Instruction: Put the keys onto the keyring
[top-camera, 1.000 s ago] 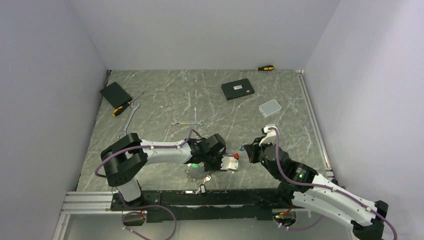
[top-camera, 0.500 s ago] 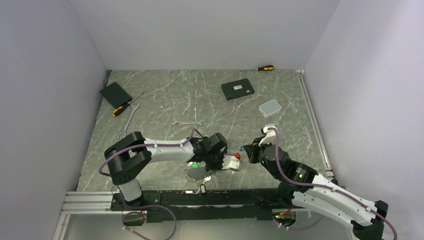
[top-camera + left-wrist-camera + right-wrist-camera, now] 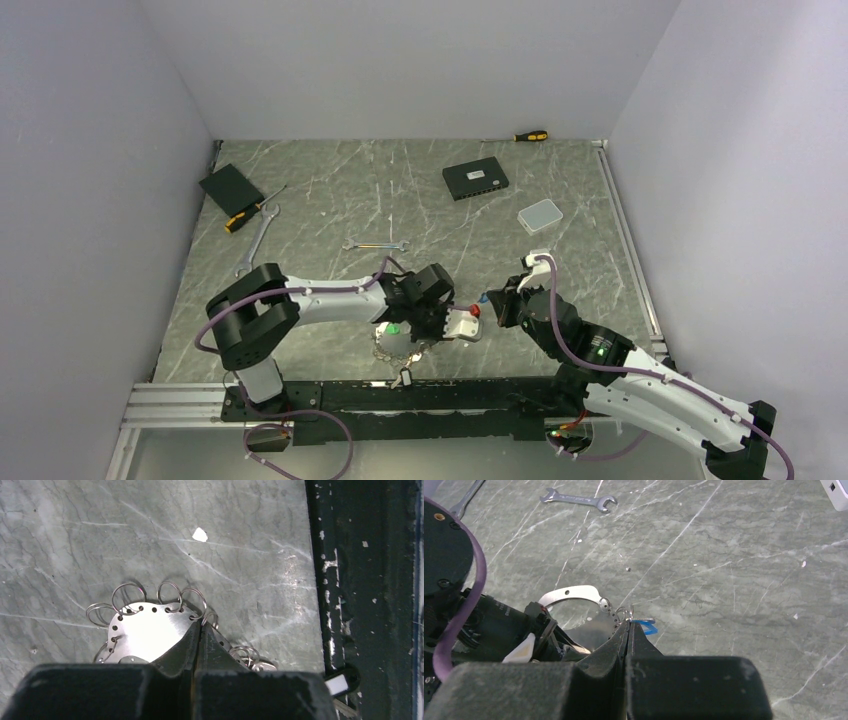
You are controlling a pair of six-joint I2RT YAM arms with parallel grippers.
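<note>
Looking at the left wrist view, the left claw [image 3: 200, 630] is clamped shut on the rim of the keyring [image 3: 145, 632], low centre of the frame. Its edge has a row of holes with small split rings [image 3: 169, 592] hanging off it, fanned out on the tabletop [image 3: 100, 530]. I can't tell if the plate itself is lifted or lying flat.

The right claw [image 3: 628, 626] is pinched shut too, mid-frame in its own view. A blue-tagged key [image 3: 647, 626] pokes out right beside the tip, so I'd say it's holding that one by its little ring. More keys [image 3: 404, 378] sit bottom centre of the top view, right by the black rail [image 3: 330, 395].

Handling-wise, my guess:
- The keyring is thin, stiff, light metal and pretty slick, so it will want to pivot in a two-finger pinch. Grab the rim between holes, clear of the rings, unlike now.
- The keys are tiny, light and floppy on their rings. The tag or the head is the bit to take, leaving the ring free to thread.
</note>
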